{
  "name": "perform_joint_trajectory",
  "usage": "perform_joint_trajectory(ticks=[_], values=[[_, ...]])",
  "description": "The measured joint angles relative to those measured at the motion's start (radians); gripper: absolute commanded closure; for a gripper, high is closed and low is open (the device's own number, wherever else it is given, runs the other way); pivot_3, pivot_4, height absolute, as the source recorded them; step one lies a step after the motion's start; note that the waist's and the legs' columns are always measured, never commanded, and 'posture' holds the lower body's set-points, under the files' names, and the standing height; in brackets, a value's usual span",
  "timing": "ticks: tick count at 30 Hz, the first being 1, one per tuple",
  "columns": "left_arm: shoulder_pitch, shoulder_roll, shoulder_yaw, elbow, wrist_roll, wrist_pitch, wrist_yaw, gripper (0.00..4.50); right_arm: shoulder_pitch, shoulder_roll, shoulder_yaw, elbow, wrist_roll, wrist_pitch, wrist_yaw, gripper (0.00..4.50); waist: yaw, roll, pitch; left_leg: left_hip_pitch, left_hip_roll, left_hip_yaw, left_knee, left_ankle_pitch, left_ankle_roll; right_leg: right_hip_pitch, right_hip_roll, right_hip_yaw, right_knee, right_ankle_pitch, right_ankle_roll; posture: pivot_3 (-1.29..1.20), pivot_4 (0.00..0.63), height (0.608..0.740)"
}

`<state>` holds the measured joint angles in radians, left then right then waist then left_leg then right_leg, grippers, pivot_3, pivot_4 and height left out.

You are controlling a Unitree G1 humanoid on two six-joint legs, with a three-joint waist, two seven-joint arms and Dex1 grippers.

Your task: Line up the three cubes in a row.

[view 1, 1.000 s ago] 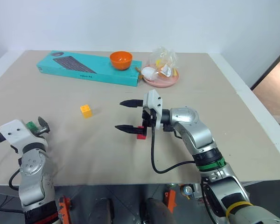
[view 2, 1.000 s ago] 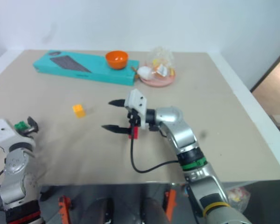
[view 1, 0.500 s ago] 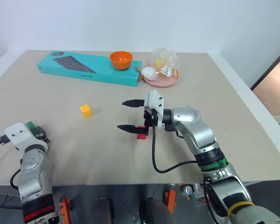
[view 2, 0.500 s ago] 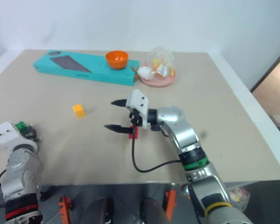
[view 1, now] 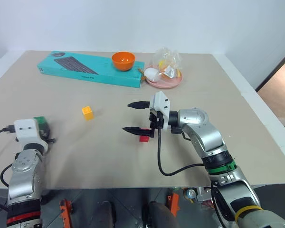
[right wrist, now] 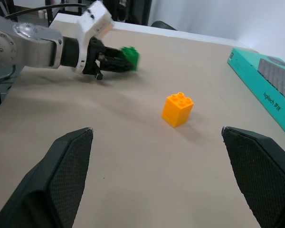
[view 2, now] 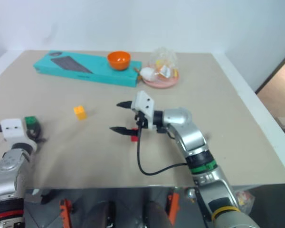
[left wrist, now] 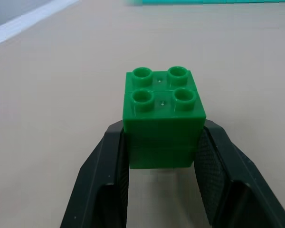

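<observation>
my right gripper point(view 1: 137, 117) hides most of the red cube point(view 1: 144, 138), and my left fingers point(left wrist: 115, 164) cover the green cube's point(left wrist: 162, 116) lower sides.

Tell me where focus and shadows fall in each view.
Left wrist view: green cube sharp, table behind blurs. Right wrist view: yellow-orange cube crisp with a soft shadow; near fingertips soft. Head views: even light, faint shadow beside the red cube.

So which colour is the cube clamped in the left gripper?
Green cube, seen best in the left wrist view.
</observation>
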<state>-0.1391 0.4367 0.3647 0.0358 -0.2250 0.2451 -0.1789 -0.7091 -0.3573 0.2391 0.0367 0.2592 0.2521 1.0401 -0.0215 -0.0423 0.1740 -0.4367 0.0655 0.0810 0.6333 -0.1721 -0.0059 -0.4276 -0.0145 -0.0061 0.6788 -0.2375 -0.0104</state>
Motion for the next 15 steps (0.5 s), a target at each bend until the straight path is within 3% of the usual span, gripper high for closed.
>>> perform_joint_trajectory(ticks=[10, 15], values=[[0.121, 0.241, -0.096, -0.153, -0.211, -0.053, -0.677, 3.18, 0.053, -0.079, -0.011, -0.085, 0.014, 0.038, 0.007, 0.0, 0.0, 0.0, 0.0, -0.003, -0.001, 0.002, -0.006, -0.002, -0.003, -0.007, -0.001, 0.001, 0.0, -0.005, -0.002, 0.0, 0.15, 0.74], [0.006, 0.278, -0.248, -0.147, -0.217, -0.087, -0.903, 3.18, 0.095, -0.116, -0.026, -0.13, 0.033, 0.065, 0.004, 0.0, 0.007, 0.001, 0.001, -0.003, -0.001, 0.001, -0.006, -0.001, -0.002, -0.007, 0.0, -0.001, 0.001, -0.009, 0.004, 0.0, 0.15, 0.74]])
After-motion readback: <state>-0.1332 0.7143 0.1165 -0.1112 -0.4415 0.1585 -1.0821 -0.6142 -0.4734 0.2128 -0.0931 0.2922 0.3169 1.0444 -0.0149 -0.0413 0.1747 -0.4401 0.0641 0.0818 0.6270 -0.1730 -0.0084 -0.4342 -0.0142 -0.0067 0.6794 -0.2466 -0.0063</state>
